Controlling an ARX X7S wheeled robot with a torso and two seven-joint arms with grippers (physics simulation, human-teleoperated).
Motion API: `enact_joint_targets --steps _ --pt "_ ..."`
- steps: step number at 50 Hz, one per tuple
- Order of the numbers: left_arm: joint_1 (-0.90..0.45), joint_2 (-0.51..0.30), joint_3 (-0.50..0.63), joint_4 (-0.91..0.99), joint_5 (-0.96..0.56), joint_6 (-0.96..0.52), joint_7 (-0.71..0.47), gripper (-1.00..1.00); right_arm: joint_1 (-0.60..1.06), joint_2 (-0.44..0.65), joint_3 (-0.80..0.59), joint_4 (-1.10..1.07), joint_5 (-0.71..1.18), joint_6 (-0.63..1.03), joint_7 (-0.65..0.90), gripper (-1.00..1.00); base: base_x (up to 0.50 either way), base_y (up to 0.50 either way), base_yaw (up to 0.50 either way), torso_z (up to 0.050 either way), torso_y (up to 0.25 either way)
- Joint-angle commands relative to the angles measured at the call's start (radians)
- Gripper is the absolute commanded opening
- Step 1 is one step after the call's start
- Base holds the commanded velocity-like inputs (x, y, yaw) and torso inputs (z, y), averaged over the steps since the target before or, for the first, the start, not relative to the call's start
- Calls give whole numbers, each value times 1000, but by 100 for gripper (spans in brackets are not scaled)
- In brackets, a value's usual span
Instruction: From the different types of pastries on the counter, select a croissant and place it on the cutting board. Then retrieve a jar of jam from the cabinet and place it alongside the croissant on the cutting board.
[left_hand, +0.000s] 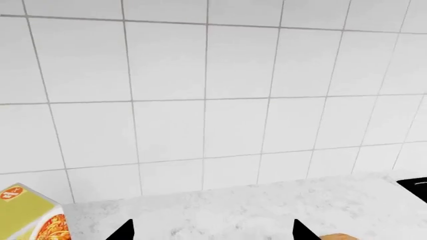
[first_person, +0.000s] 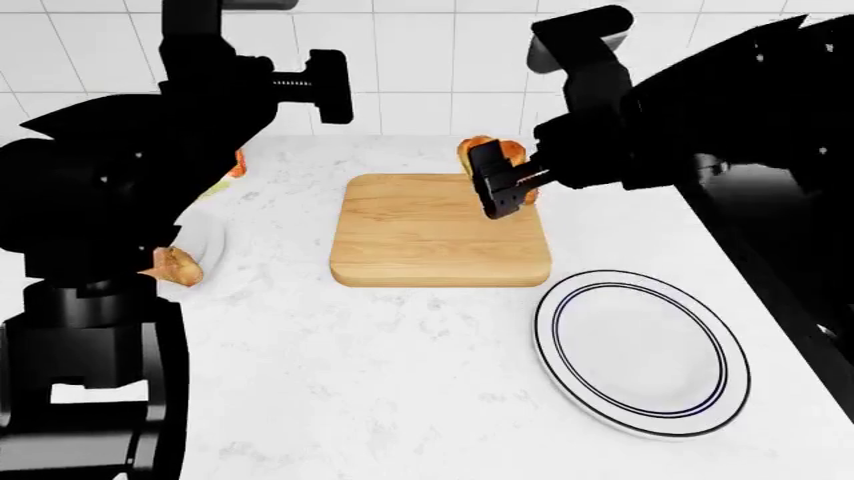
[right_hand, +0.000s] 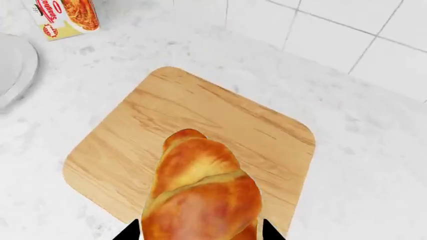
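My right gripper (first_person: 505, 190) is shut on the golden croissant (first_person: 475, 152) and holds it above the far right corner of the light wooden cutting board (first_person: 427, 235). In the right wrist view the croissant (right_hand: 200, 195) fills the gap between the two fingertips, with the board (right_hand: 127, 135) beneath it. My left gripper (left_hand: 212, 231) is open and empty, pointing at the tiled wall over the marble counter (left_hand: 253, 210). A brown pastry end (first_person: 176, 266) shows beside my left arm, partly hidden. The jar of jam is out of view.
A round white plate with dark rim lines (first_person: 641, 350) lies at the front right. A red-yellow box (left_hand: 33, 215) stands by the wall at the left and also shows in the right wrist view (right_hand: 67, 15). A black cooktop (first_person: 774, 230) borders the counter's right side.
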Motion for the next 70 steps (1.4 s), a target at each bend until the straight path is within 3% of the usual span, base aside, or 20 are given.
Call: enact_joint_targets --steps 1,7,18,44,45,53,60,65,70 --pt "14 -12 2 6 -12 7 11 100 106 -310 -235 426 -358 -206 -501 -100 0 0 0 0 0" --pt "16 -14 4 -4 -14 14 12 100 90 -419 -330 623 -426 -283 -646 -100 0 0 0 0 0" --pt "17 -17 16 -38 -14 37 21 100 100 -420 -525 577 -180 -339 -651 -100 0 0 0 0 0" --pt "21 -35 30 -108 -10 100 39 100 43 -420 -566 627 -166 -388 -647 -100 0 0 0 0 0" --pt "20 -34 31 -111 -9 102 39 100 44 -420 -566 627 -166 -388 -647 100 0 0 0 0 0" --pt "18 -29 40 -108 -10 101 34 100 53 -420 -565 643 -174 -392 -648 100 0 0 0 0 0" --pt "81 -42 11 93 -63 49 27 100 147 -419 -518 674 -112 -444 -590 100 0 0 0 0 0" --pt "97 -49 8 160 -74 12 8 100 189 -107 -341 105 94 -352 -158 100 0 0 0 0 0" --pt "106 -52 23 247 -82 -21 -9 100 222 83 -239 -226 212 -330 84 100 0 0 0 0 0"
